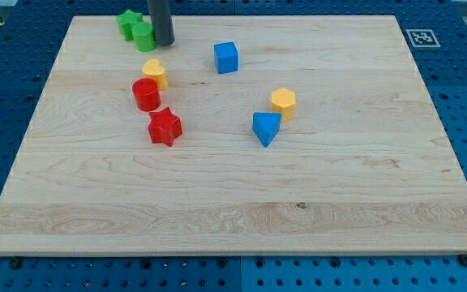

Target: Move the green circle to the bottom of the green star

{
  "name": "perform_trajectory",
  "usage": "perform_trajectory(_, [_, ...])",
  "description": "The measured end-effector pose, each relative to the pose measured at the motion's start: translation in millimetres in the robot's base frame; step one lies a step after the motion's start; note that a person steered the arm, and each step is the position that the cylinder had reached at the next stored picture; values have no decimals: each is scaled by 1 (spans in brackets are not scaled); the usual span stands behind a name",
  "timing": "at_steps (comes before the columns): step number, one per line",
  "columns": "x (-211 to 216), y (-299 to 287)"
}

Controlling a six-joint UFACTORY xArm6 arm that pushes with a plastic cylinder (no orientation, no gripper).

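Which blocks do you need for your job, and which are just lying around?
For the job: green circle, green star, my tip, right beside the circle.

Just lying about: blue cube, yellow heart, red cylinder, red star, yellow hexagon, blue triangle.

I am seen through a single camera, so no other view overlaps it. It sits high in front of the table [233, 203] and looks down at a slant toward the far edge, which makes the near edge appear wider than the far one. It stands back enough to take in nearly the whole table, with the blue pegboard [460, 97] showing around it left, right and near. My rod enters from the far side, cut off by the frame's top.
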State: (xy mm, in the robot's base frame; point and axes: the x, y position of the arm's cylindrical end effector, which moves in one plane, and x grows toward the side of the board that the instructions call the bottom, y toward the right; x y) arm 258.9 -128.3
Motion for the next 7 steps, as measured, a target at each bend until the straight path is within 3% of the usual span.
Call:
perform_trajectory(3, [40, -16])
perform_trajectory(6, [10, -33])
perform_trajectory(7, [19, -26])
